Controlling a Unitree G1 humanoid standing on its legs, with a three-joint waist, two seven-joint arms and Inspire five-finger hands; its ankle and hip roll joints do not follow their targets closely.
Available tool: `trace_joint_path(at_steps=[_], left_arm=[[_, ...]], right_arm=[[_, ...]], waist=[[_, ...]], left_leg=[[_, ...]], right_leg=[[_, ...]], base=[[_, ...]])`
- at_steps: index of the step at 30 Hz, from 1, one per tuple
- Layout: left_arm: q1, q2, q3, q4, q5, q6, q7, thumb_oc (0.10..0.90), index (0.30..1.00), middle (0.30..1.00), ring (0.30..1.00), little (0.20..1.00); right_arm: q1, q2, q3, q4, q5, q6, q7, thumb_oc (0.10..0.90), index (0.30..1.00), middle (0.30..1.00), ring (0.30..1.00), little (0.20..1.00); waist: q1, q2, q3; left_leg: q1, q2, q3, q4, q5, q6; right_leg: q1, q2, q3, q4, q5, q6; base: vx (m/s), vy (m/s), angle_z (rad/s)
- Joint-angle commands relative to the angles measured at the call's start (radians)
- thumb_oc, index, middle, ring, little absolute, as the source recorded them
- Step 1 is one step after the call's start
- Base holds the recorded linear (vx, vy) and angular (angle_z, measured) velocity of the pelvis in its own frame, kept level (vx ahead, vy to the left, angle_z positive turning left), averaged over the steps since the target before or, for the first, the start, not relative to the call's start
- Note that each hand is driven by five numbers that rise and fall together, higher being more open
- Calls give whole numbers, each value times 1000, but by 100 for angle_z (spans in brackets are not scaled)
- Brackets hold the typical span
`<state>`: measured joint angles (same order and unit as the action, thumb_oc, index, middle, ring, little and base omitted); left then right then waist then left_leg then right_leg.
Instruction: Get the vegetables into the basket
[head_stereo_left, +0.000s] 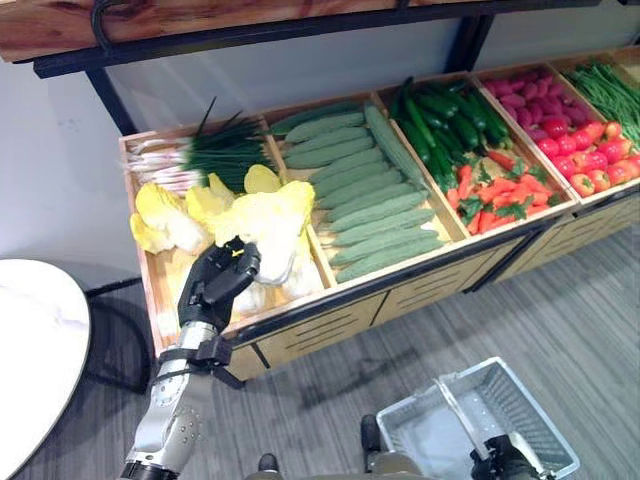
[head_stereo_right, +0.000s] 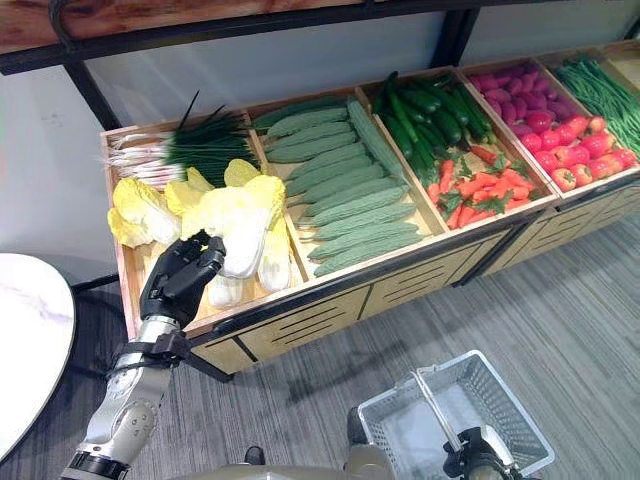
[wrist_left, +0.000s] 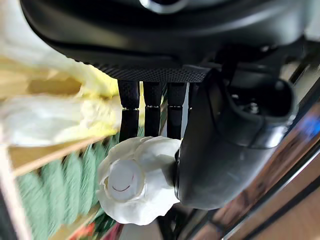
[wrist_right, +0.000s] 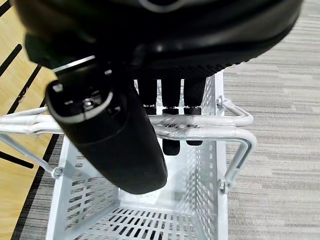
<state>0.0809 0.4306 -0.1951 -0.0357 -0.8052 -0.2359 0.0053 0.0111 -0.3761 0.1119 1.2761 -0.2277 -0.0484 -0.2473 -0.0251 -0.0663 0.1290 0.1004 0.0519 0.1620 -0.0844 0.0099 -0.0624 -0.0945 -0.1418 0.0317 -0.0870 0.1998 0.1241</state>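
A long wooden display stand (head_stereo_left: 300, 330) holds cabbages, cucumbers (head_stereo_left: 375, 215), peppers and apples. Above the floor, the white basket (head_stereo_left: 520, 400) (nothing inside it) hangs from the right hand (wrist_right: 125, 130), fingers curled round its handle. The left hand (head_stereo_left: 215, 280) clasps a pale cabbage (wrist_left: 137, 180) over the leftmost bin.

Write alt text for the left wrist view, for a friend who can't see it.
Seen from very close, a dark robot hand holds the pale, cut base of a cabbage between thumb and fingers. Behind lie more yellow cabbages in a wooden crate, with green cucumbers in the next section.
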Motion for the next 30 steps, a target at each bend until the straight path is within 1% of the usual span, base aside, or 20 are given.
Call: trace_joint_path(at_steps=[1, 3, 4, 5, 6, 7, 8, 9, 10, 11, 12, 14, 15, 16, 18, 22, 23, 27, 29, 30], left_arm=[[-111, 54, 35, -139, 13, -95, -68, 400, 300, 300, 300, 300], [-124, 69, 29, -134, 21, -100, -69, 400, 300, 300, 300, 300], [-125, 73, 30, -136, 28, -97, -66, 400, 300, 300, 300, 300], [-126, 73, 31, -136, 28, -97, -66, 400, 300, 300, 300, 300], [-130, 80, 23, -133, 32, -93, -66, 400, 300, 300, 300, 300], [-134, 79, 21, -132, 30, -89, -67, 400, 300, 300, 300, 300], [-134, 79, 21, -132, 30, -89, -67, 400, 300, 300, 300, 300], [-133, 78, 26, -145, 31, -85, -65, 400, 300, 300, 300, 300], [-133, 78, 26, -145, 31, -85, -65, 400, 300, 300, 300, 300], [-130, 77, 34, -150, 31, -81, -66, 400, 300, 300, 300, 300], [-117, 91, 46, -166, 24, -79, -91, 400, 300, 300, 300, 300], [-112, 92, 52, -171, 23, -74, -104, 400, 300, 300, 300, 300], [-109, 89, 49, -169, 18, -69, -111, 400, 300, 300, 300, 300], [-109, 89, 48, -169, 18, -69, -112, 400, 300, 300, 300, 300], [-111, 76, 36, -166, 7, -70, -113, 400, 300, 300, 300, 300], [-113, 66, 32, -164, 1, -68, -112, 400, 300, 300, 300, 300], [-116, 56, 28, -161, -1, -70, -102, 400, 300, 300, 300, 300], [-136, 32, 7, -151, -18, -71, -95, 400, 300, 300, 300, 300], [-152, 25, -8, -143, -15, -69, -94, 400, 300, 300, 300, 300], [-153, 25, -9, -142, -15, -69, -94, 400, 300, 300, 300, 300]], right_arm=[[-28, -41, 12, 16, 14, -3, -21, 400, 300, 300, 300, 300], [-39, -43, 18, 10, 13, 0, -24, 400, 300, 300, 300, 300], [-40, -40, 21, 1, 14, -1, -25, 400, 300, 300, 300, 300], [-41, -40, 21, 1, 14, -1, -25, 400, 300, 300, 300, 300], [-39, -37, 19, -13, 22, -4, -30, 400, 300, 300, 300, 300], [-37, -39, 16, -5, 25, -5, -31, 400, 300, 300, 300, 300], [-38, -39, 16, -4, 25, -5, -31, 400, 300, 300, 300, 300], [-43, -40, 14, 9, 21, -1, -36, 400, 300, 300, 300, 300], [-42, -40, 14, 9, 21, -1, -36, 400, 300, 300, 300, 300], [-42, -40, 13, 14, 21, -1, -37, 400, 300, 300, 300, 300], [-44, -41, 16, 14, 18, -1, -41, 400, 300, 300, 300, 300], [-31, -39, 16, 6, 16, -2, -37, 400, 300, 300, 300, 300], [-29, -39, 15, 14, 19, 0, -34, 400, 300, 300, 300, 300], [-29, -39, 15, 14, 19, 0, -34, 400, 300, 300, 300, 300], [-16, -50, 0, 25, 22, 4, -38, 400, 300, 300, 300, 300], [-9, -62, -11, 30, 30, 7, -45, 400, 300, 300, 300, 300], [-8, -66, -15, 26, 38, 6, -52, 400, 300, 300, 300, 300], [-9, -88, -28, 5, 62, -2, -72, 400, 300, 300, 300, 300], [-8, -98, -23, -3, 62, -6, -73, 400, 300, 300, 300, 300], [-8, -99, -24, -3, 63, -6, -72, 400, 300, 300, 300, 300]], waist=[[-4, -76, 2], [-6, -76, 17], [-5, -72, 25], [-4, -74, 23], [4, -65, 28], [9, -55, 31], [8, -56, 29], [27, -33, 28], [27, -33, 29], [37, -28, 24], [47, -34, 0], [42, -37, -8], [39, -36, -13], [39, -35, -12], [19, -22, -10], [7, -8, -7], [-4, 4, -2], [-27, 36, 21], [-33, 47, 33], [-33, 48, 34]], left_leg=[[-75, -17, 11, 75, -57, 38], [-83, -18, 34, 91, -62, 43], [-81, -11, 45, 97, -66, 47], [-85, -13, 47, 96, -63, 47], [-91, 2, 79, 97, -59, 55], [-93, 9, 93, 97, -57, 57], [-96, 8, 93, 96, -54, 57], [-108, 26, 139, 101, -39, 61], [-107, 25, 138, 101, -39, 61], [-111, 33, 163, 96, -31, 62], [-86, 40, 212, 54, -26, 40], [-76, 46, 233, 49, -19, 31], [-74, 52, 239, 47, -13, 23], [-73, 54, 239, 46, -12, 22], [-72, 87, 254, 36, 22, -9], [-71, 109, 259, 29, 43, -27], [-75, 130, 262, 29, 60, -41], [-91, 166, 259, 53, 81, -65], [-102, 181, 257, 90, 84, -78], [-103, 182, 257, 93, 83, -79]], right_leg=[[-28, -131, 5, 43, 98, 133], [-63, -132, 27, 53, 130, 137], [-65, -126, 17, 60, 117, 130], [-70, -128, 20, 60, 119, 130], [-78, -135, -50, 114, 74, 108], [-68, -137, -100, 151, 39, 96], [-72, -138, -99, 151, 41, 95], [-43, -153, -227, 266, -37, 71], [-43, -154, -227, 268, -39, 71], [-31, -165, -269, 303, -52, 65], [14, -163, -313, 263, -68, 89], [28, -146, -326, 221, -92, 88], [36, -130, -324, 196, -109, 83], [38, -128, -325, 194, -109, 82], [49, -87, -329, 137, -135, 66], [48, -64, -319, 124, -147, 55], [42, -46, -312, 126, -159, 44], [23, -15, -303, 154, -189, 17], [28, -3, -300, 155, -198, 4], [28, -2, -300, 154, -198, 4]], base=[[-127, 185, -31], [-119, 92, -47], [-91, 45, -67], [-153, 60, -88], [-173, 72, -77], [-172, 71, -64], [-199, 130, -51], [-146, 94, -53], [-195, 113, -88], [-38, -67, -127], [-32, -98, -214], [27, -173, -156], [21, -143, -47], [35, -200, -31], [25, -274, -13], [-4, -184, -24], [-29, -204, -24], [-35, -204, -11], [-18, -162, -9], [-6, -169, -4]])
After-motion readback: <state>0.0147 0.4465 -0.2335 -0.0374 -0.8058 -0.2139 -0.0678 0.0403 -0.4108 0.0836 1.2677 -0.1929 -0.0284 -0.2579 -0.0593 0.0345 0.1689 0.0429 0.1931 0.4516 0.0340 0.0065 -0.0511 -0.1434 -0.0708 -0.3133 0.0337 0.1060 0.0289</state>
